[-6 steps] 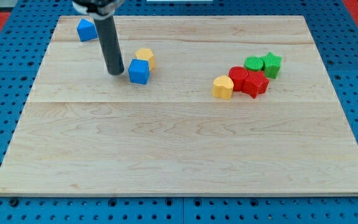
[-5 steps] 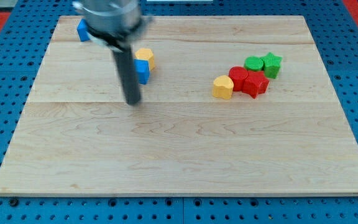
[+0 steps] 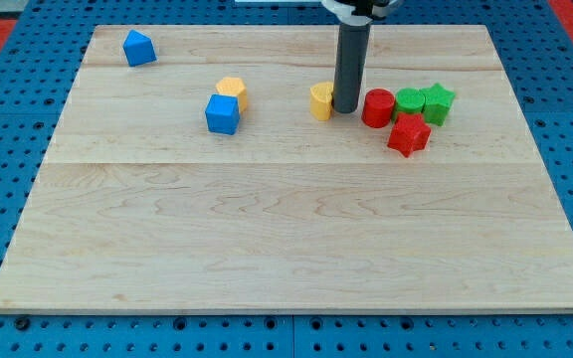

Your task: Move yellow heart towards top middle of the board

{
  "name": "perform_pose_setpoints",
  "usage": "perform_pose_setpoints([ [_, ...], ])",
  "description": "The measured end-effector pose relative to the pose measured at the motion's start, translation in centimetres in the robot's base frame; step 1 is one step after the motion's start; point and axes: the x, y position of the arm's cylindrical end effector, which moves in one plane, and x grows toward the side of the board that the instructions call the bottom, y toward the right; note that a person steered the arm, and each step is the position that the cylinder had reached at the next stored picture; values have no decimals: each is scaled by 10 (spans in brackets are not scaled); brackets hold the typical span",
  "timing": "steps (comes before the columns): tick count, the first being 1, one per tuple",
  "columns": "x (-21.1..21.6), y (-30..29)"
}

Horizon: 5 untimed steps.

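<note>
The yellow heart [image 3: 321, 100] lies a little above the board's middle, just left of my rod. My tip [image 3: 346, 107] rests on the board touching the heart's right side, between it and the red cylinder [image 3: 377, 107]. The rod hides the heart's right edge.
A red star [image 3: 408, 134] lies below right of the red cylinder. A green cylinder [image 3: 408, 101] and a green star [image 3: 436, 102] sit to the right. A blue cube [image 3: 222, 114] touches a yellow hexagon [image 3: 231, 90] at the left. Another blue block [image 3: 138, 48] is at the top left of the wooden board [image 3: 286, 239].
My rod swept from the left, by the blue cube, to the right cluster. The yellow heart has moved up and left, away from the red blocks. The red cylinder has shifted slightly.
</note>
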Motion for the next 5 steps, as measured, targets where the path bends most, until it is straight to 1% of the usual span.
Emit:
perform_pose_setpoints([
  [1,0,-17],
  [3,-109,-80],
  [4,-111,-90],
  [5,-85,-111],
])
